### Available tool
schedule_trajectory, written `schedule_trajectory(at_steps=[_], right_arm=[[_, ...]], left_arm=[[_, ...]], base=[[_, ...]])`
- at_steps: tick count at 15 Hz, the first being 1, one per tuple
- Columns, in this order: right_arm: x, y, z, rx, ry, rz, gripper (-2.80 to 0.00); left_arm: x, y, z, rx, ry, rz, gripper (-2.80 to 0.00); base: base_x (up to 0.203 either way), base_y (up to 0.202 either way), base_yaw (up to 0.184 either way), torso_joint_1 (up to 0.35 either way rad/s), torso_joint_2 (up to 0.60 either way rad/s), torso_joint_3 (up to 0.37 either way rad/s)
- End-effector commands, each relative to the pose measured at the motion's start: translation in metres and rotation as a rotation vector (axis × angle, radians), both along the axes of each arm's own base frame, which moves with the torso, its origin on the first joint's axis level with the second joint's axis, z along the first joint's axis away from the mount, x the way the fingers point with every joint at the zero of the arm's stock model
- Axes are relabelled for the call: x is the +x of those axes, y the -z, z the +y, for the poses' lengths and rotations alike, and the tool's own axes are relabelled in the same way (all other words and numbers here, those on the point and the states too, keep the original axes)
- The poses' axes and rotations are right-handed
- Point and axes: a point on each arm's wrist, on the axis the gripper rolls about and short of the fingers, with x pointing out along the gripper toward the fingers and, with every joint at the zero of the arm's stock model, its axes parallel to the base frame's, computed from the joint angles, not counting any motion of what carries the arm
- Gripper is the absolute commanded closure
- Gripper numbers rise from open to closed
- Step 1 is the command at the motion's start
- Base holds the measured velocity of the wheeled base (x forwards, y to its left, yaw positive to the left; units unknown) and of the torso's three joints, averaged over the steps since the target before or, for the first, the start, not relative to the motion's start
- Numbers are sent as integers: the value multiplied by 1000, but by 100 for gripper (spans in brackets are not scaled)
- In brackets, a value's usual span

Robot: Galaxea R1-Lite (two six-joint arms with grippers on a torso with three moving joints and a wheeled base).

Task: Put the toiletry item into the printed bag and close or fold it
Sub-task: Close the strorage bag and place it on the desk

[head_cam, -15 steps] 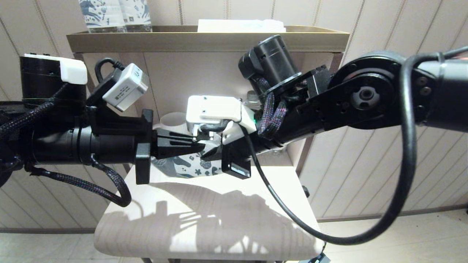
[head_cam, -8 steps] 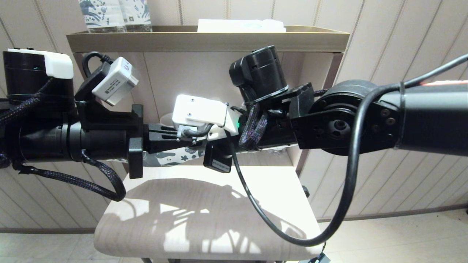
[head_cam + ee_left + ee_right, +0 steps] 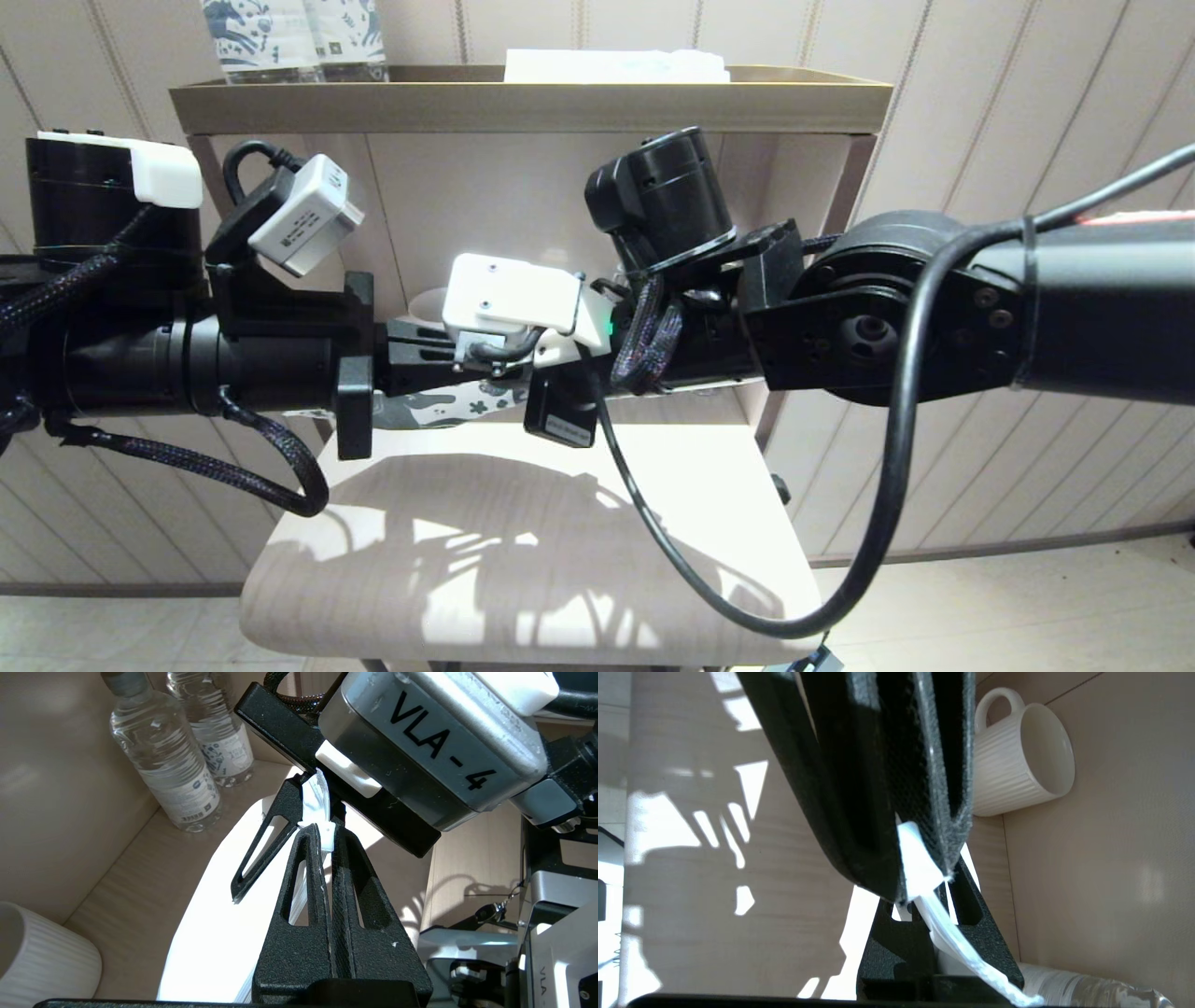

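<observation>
The printed bag (image 3: 448,407), white with dark blue figures, hangs off the surface, pinched between the left gripper (image 3: 467,350) and right gripper (image 3: 499,359), which meet tip to tip.

My left gripper (image 3: 467,359) and right gripper (image 3: 509,369) meet tip to tip over the back of the table (image 3: 523,560), both pinched on the printed bag (image 3: 448,408), so nothing passes between them. At twelve o'clock the shelf (image 3: 523,103) roofs me in. The white mug (image 3: 1017,777) blocks eleven o'clock, and the water bottles (image 3: 163,760) crowd the alcove's back corner. From four to eight o'clock the tabletop lies bare, with room to swing down and back.
</observation>
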Motion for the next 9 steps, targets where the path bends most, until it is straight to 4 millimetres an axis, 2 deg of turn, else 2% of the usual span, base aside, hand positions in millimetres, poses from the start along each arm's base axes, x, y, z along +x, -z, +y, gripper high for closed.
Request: schedule_trajectory(at_steps=[1,3,9], right_arm=[[1,2,-2,-11,5,3,0],[4,6,-10,-20,22,14,0],[5,12,-9,-42,26,16,0]], left_arm=[[3,4,-2,5,6,8,0],[5,5,-2,8,6,11,0],[8,7,-4,12,6,20,0]], base=[[0,0,0,0,0,0],[0,0,0,0,0,0],[0,0,0,0,0,0]])
